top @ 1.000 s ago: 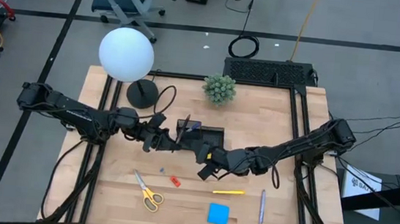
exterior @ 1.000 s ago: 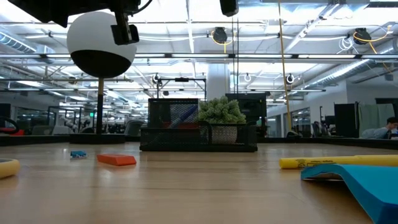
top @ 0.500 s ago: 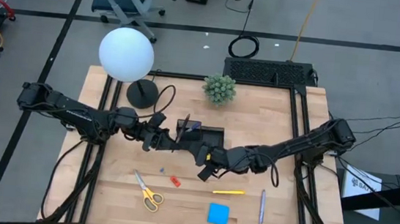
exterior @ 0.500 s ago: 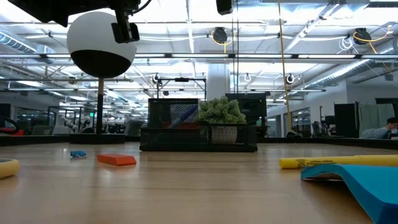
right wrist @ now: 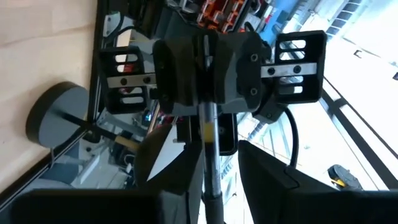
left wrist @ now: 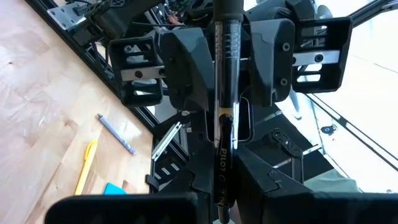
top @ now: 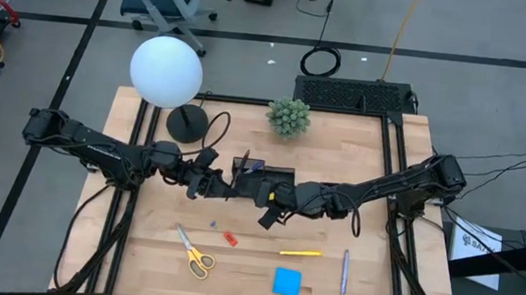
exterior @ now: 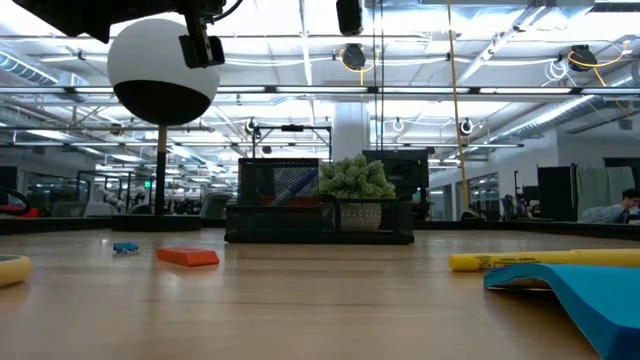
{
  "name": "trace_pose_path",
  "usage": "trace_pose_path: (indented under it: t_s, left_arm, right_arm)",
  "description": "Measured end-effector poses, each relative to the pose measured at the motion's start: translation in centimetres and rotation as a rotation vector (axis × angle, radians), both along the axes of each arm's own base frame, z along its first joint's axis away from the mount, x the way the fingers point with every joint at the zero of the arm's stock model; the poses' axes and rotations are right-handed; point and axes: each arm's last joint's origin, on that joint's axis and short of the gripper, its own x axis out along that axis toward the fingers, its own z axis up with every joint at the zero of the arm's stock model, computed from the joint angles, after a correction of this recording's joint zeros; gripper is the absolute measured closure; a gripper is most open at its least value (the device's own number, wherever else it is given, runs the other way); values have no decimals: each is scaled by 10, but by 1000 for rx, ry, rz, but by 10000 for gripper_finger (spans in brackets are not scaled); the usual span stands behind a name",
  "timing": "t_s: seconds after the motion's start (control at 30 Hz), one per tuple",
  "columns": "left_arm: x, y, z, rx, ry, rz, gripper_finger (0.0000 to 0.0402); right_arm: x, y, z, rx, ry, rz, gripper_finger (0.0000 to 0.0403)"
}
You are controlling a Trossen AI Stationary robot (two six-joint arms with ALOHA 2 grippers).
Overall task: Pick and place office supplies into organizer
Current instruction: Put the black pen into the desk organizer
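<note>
A: What has moved since a second ago?

B: The right tool [top: 270, 206] has slid toward the left tool [top: 209, 187] and now is high above the organizer [top: 278, 177]; its fingers have narrowed a little, but I cannot tell whether they grip.

A: And the surface [top: 341, 145]?

B: Light wood, with the organizer, a low black mesh tray, mid-surface near the green plant ball [top: 288, 117].

A: The left tool?

B: Clamped shut on a black pen [left wrist: 222, 124] with white lettering, lifted above the surface; the pen runs between both tools.

A: What lies loose?

B: At the near side: yellow-handled scissors [top: 194, 252], a blue sticky-note pad [top: 287, 282], a yellow marker [top: 300, 253], a blue-grey pen [top: 345, 273], then a tiny red piece [top: 230, 238] and a blue one [top: 213, 225].
</note>
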Motion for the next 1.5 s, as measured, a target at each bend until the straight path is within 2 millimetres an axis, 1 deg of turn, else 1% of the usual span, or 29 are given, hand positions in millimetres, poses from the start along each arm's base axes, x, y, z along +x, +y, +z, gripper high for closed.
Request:
trace_pose_path:
  t_s: [0.1, 0.17, 0.37, 0.5, 0.67, 0.9, 1.13, 1.2, 1.5]
  left_arm:
    - [0, 0, 1, -1, -10, 0, 366]
    - [0, 0, 2, -2, -21, 0, 366]
    - [1, 4, 0, 0, -4, 7, 366]
    - [1, 3, -1, 4, 3, 2, 366]
    - [1, 3, -2, 15, 8, -6, 366]
    - [1, 3, -3, 19, 13, -16, 366]
    - [1, 3, -3, 24, 12, -5, 366]
    - [1, 4, -3, 27, 11, 7, 353]
    - [1, 2, -2, 80, -16, -17, 244]
  right_arm:
    - [2, -3, -1, 9, 1, 20, 314]
    - [6, -4, -5, 1, -15, 15, 314]
    - [25, -7, -29, -71, -49, -1, 314]
    - [31, -8, -37, -92, -80, -13, 317]
    - [32, -8, -35, -82, -114, -16, 336]
    - [31, -9, -35, -85, -109, -42, 380]
    - [31, -10, -35, -52, -116, -78, 383]
    - [31, -10, -35, -38, -117, -87, 383]
    - [30, -7, -35, -23, -117, -103, 383]
